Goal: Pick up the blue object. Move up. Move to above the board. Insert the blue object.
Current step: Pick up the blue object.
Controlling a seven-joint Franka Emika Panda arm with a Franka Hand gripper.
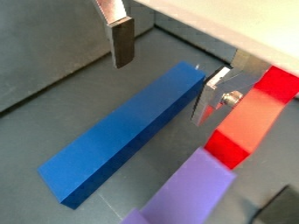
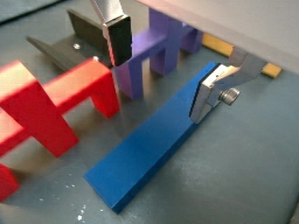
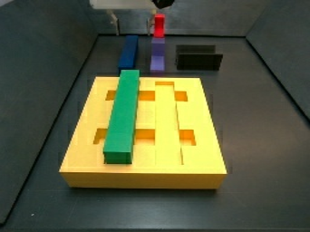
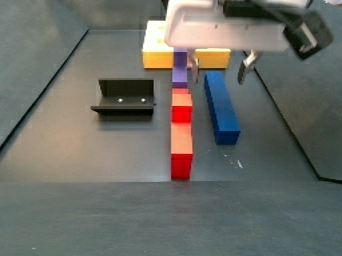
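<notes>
The blue object [image 1: 128, 131] is a long dark blue bar lying flat on the grey floor; it also shows in the other wrist view [image 2: 158, 144] and in both side views [image 3: 130, 50] [image 4: 221, 105]. My gripper [image 1: 167, 74] [image 2: 163, 74] [image 4: 221, 65] is open and empty, well above the bar, over about its middle. One finger [image 1: 121, 44] stands well off to one side and the other finger [image 1: 216, 92] is well above the bar. The yellow grooved board [image 3: 145, 178] [image 4: 158, 45] carries a green bar [image 3: 123, 113] in one groove.
A purple block [image 2: 146, 57] [image 3: 159, 54] joined to a red piece [image 2: 59, 101] [image 4: 181, 120] lies alongside the blue bar. The black fixture [image 4: 123, 97] [image 3: 198, 57] stands beyond them. Grey walls enclose the floor.
</notes>
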